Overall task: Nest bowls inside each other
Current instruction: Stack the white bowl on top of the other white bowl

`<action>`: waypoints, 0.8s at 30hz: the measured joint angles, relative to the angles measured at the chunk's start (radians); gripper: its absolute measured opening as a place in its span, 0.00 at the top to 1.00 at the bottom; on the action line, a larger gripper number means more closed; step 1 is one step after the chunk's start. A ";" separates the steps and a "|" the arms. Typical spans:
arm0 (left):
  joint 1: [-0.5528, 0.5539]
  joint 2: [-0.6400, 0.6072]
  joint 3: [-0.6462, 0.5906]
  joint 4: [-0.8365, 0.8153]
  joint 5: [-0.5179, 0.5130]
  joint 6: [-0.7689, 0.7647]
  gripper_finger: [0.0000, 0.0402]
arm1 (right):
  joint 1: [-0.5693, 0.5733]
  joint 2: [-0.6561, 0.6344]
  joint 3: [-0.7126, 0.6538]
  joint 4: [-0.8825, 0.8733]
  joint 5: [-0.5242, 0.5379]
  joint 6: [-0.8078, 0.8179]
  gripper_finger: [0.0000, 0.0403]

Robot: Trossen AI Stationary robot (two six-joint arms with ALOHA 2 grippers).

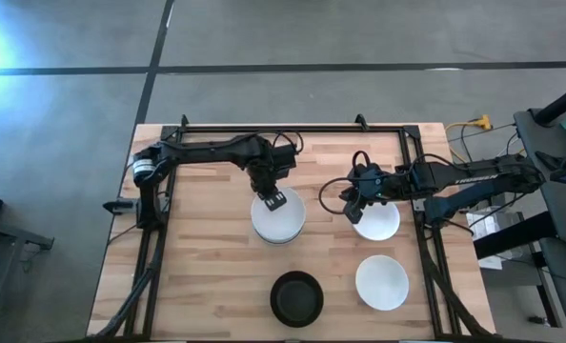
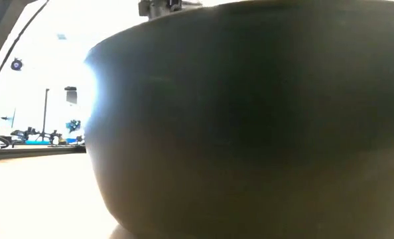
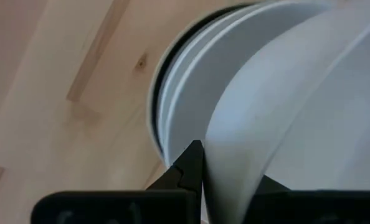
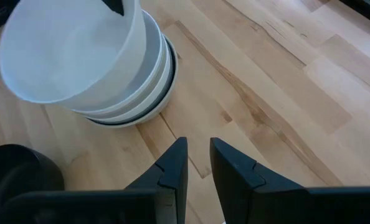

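A stack of bowls stands mid-table, light bowls over a dark one at the bottom. My left gripper is shut on a white bowl held tilted over the stack. My right gripper hovers by the left rim of a single white bowl, its fingers a narrow gap apart and empty. Another white bowl and a black bowl rest on the table near the front edge. The black bowl fills the low view. My left gripper pinches the white bowl's rim, on its far side, with one finger outside the wall and the other inside. The fingers come from above, pointing down. The bowl is tilted, its lower part in the top of the stack.
A black frame runs along the table's far edge and down both sides. Bare wood lies at the table's front left and between the stack and the right-hand bowls.
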 joint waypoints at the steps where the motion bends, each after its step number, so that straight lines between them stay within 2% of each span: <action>1: 0.000 0.000 -0.009 0.000 -0.002 -0.005 0.99 | 0.000 0.000 0.000 0.000 0.000 0.000 0.84; 6: 0.000 0.000 -0.031 0.010 -0.038 -0.021 0.99 | 0.000 0.000 0.000 0.000 0.000 0.000 0.84; 14: -0.001 0.000 -0.055 0.070 -0.042 -0.014 0.98 | 0.000 0.000 0.000 0.001 -0.007 0.008 0.84; 20: -0.004 0.000 -0.093 0.090 -0.038 0.012 0.91 | 0.003 0.000 0.000 0.001 -0.011 0.019 0.84; 24: -0.008 0.000 -0.094 0.090 -0.032 0.013 0.83 | 0.018 0.000 0.000 0.001 -0.012 0.019 0.84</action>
